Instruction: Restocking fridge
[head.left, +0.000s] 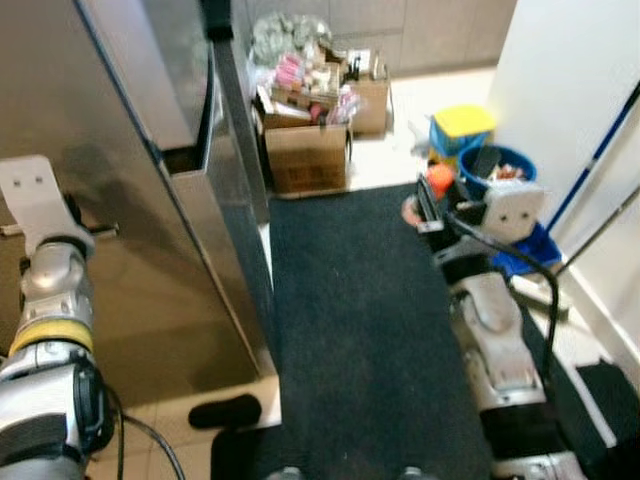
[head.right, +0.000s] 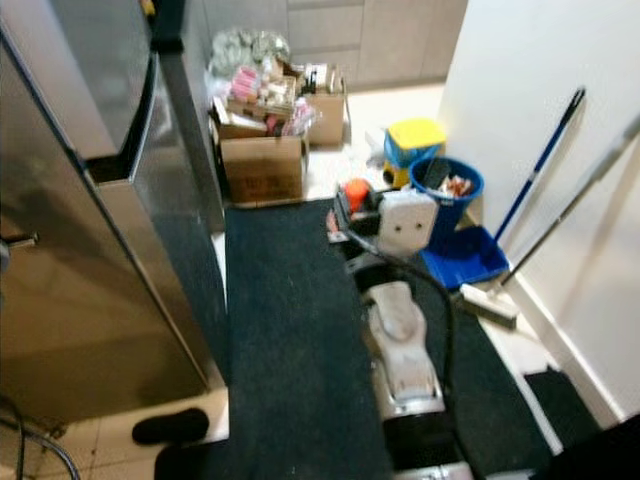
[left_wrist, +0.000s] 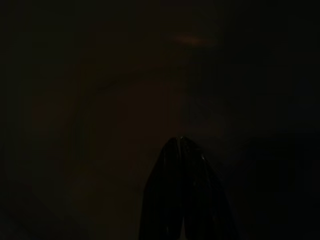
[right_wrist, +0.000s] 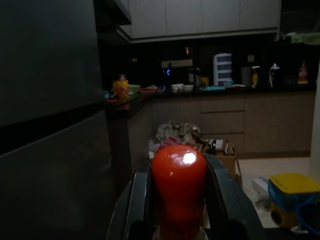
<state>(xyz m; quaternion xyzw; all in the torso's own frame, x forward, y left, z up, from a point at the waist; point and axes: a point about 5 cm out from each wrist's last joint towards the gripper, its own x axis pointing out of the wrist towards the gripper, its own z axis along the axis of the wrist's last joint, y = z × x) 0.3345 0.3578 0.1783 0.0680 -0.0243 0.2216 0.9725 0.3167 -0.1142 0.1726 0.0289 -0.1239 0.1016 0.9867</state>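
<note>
The steel fridge (head.left: 130, 250) stands at my left with both doors shut. My right gripper (head.left: 432, 192) reaches out over the dark mat and is shut on a red rounded item (right_wrist: 178, 185), seen as an orange-red spot (head.right: 356, 192) in the eye views. In the right wrist view its black fingers (right_wrist: 224, 195) press both sides of the item, which points towards the fridge's edge and the boxes beyond. My left arm (head.left: 45, 300) is raised close against the lower fridge door. The left wrist view is very dark; its fingers (left_wrist: 172, 200) meet at their tips.
Open cardboard boxes (head.left: 305, 150) full of packets sit past the fridge corner. A blue bucket (head.right: 447, 195), a yellow tub (head.right: 416, 135), a blue dustpan and mop handles (head.right: 545, 160) line the right wall. A black slipper (head.left: 225, 410) lies by the mat (head.left: 350, 330).
</note>
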